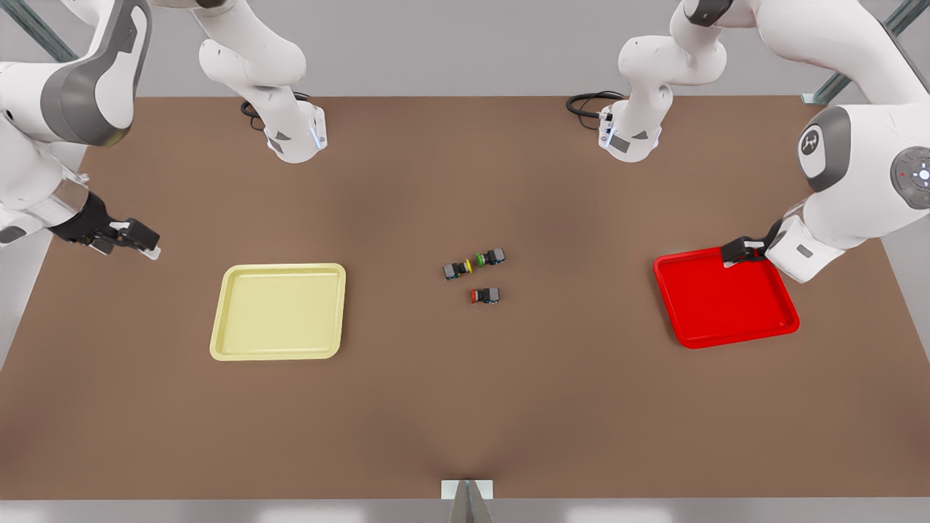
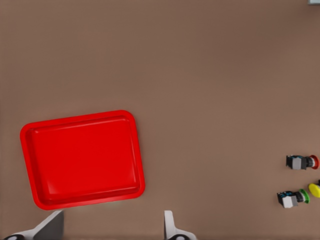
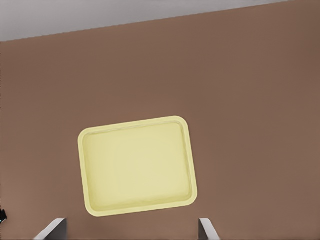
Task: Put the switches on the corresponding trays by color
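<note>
Three tiny switches lie together mid-table. The yellow-capped switch and the red-capped switch both rest on the bare brown table, apart from both trays. The pale yellow tray sits at the front view's left and holds nothing. The red tray sits at the front view's right, also holding nothing. My left gripper hovers over the red tray's far rim, open and holding nothing. My right gripper hangs open, left of and beyond the yellow tray. The red-capped switch and the yellow cap appear far off in the left wrist view.
A green-capped switch lies right beside the yellow-capped one, seen again as the green-capped switch. Both arm bases stand at the table's far side with black cables. A small grey bracket sits at the near edge.
</note>
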Robot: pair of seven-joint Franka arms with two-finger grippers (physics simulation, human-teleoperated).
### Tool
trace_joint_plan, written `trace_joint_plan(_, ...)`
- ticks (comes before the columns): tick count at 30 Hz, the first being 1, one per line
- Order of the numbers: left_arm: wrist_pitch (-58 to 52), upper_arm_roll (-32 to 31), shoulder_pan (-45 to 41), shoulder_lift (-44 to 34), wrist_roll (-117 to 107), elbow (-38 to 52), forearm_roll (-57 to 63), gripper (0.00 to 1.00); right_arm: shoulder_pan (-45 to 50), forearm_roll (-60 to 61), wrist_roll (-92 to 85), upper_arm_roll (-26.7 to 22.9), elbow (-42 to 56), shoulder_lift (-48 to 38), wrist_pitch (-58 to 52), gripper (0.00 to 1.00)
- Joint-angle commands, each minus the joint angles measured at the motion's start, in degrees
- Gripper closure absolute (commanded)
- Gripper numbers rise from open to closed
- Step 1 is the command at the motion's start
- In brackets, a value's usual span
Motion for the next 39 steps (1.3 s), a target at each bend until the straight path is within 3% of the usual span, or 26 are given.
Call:
trace_joint_plan(1, 0.0, 0.0, 0.0, 0.0, -0.2, 0.0, 0.1, 0.0, -0.2, 0.0, 0.0, 0.0, 0.0, 0.0, 0.0, 0.0)
trace_joint_plan(4, -3.5, -1.0, -5.5, 3.2, -5.6, -5.5, 0.4, 0.0, -0.1, 0.0, -0.1, 0.0, 0.0, 0.0, 0.1, 0.0)
trace_joint_plan(6, 0.8, -1.1, -14.9, 8.4, -33.4, -5.6, -0.3, 0.0, -0.2, 0.0, -0.3, 0.0, 0.0, 0.5, 0.2, 0.0)
trace_joint_plan(9, 24.5, -1.2, -23.6, 10.9, -72.8, -15.8, -7.5, 0.0, -0.2, 0.1, -0.4, 0.0, 1.1, 2.2, 0.3, 0.0)
trace_joint_plan(12, 36.9, -1.2, -27.6, 11.3, -95.4, -22.5, -12.6, 0.0, -0.1, 1.2, -0.1, 1.0, 1.0, 3.6, 1.4, 0.0)
trace_joint_plan(15, 39.3, -1.1, -30.6, 15.0, -98.5, -22.0, -17.0, 0.0, 1.8, 7.8, -0.7, 4.0, 0.9, 6.8, 3.0, 0.0)
trace_joint_plan(18, 39.6, -1.2, -32.6, 22.3, -98.8, -15.1, -17.1, 0.0, 12.7, 6.4, -2.5, 5.0, 1.1, 8.1, 1.8, 0.0)
trace_joint_plan(22, 45.6, -1.2, -34.7, 22.1, -105.9, -19.0, -17.9, 0.0, 15.8, 1.3, -37.3, 10.7, -0.9, 8.1, 1.4, 0.0)
trace_joint_plan(25, 47.9, -1.2, -35.9, 21.3, -107.0, -22.0, -18.0, 0.0, 16.9, -1.3, -50.8, 14.8, -8.7, 8.1, 12.1, 0.0)
trace_joint_plan(30, 54.1, -1.2, -36.6, 24.1, -107.0, -21.4, -17.9, 0.0, 17.8, -1.1, -60.3, 22.0, -15.6, 13.6, 26.9, 0.0)
trace_joint_plan(38, 56.3, -1.2, -36.6, 26.5, -112.0, -21.4, -18.3, 0.0, 23.1, -0.7, -62.8, 22.1, -15.2, 21.6, 34.4, 0.0)
trace_joint_plan(39, 56.3, -1.2, -36.7, 26.6, -112.0, -21.4, -18.4, 0.0, 23.1, -0.7, -62.1, 23.8, -15.3, 22.5, 35.2, 0.0)
